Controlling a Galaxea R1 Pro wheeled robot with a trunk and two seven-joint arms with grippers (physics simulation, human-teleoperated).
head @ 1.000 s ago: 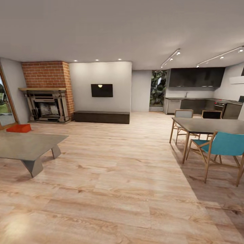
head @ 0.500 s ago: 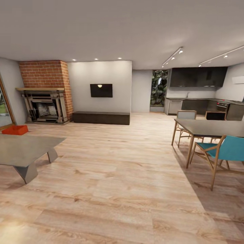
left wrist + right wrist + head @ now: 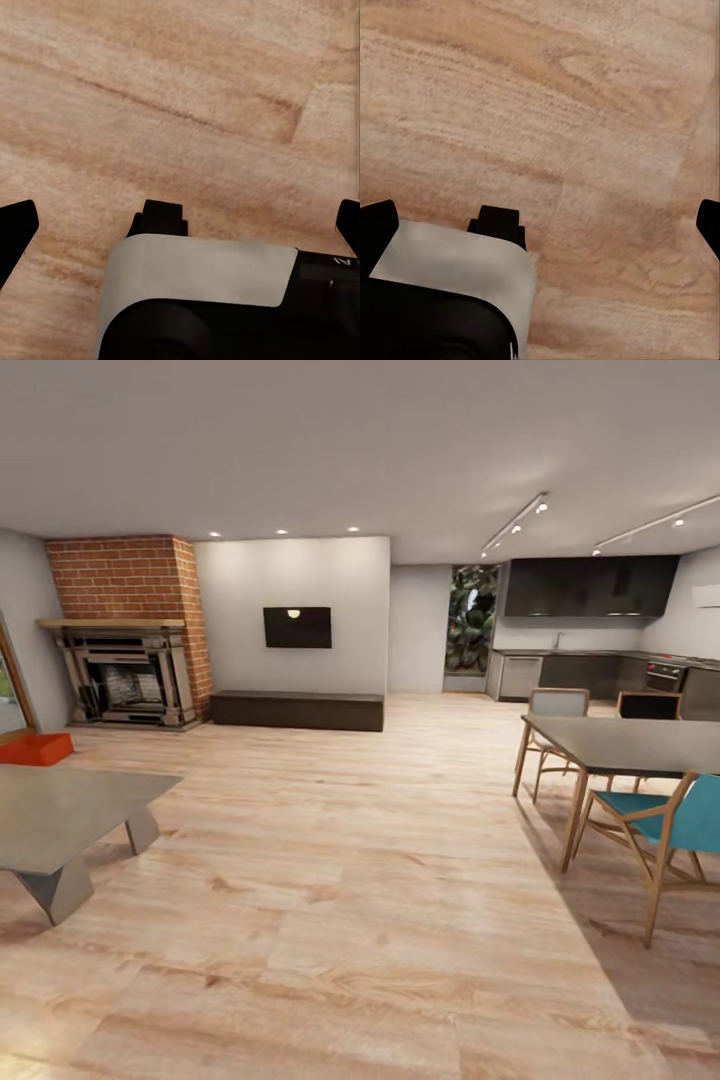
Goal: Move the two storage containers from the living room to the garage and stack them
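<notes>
At the far left of the living room, one storage container [image 3: 35, 749] sits behind the grey table [image 3: 60, 810], a likely bump hazard for a careless approach, both grippers' fingers [image 3: 16, 234] [image 3: 378, 225] spread apart and empty.

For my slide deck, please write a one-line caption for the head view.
Wood-floored living room: red-orange storage container beyond grey table, near brick fireplace.

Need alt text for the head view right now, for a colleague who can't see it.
An open living room with a wood plank floor: one red-orange bin sits far left behind a grey low table, near a brick fireplace. A dining table with chairs stands right.
</notes>
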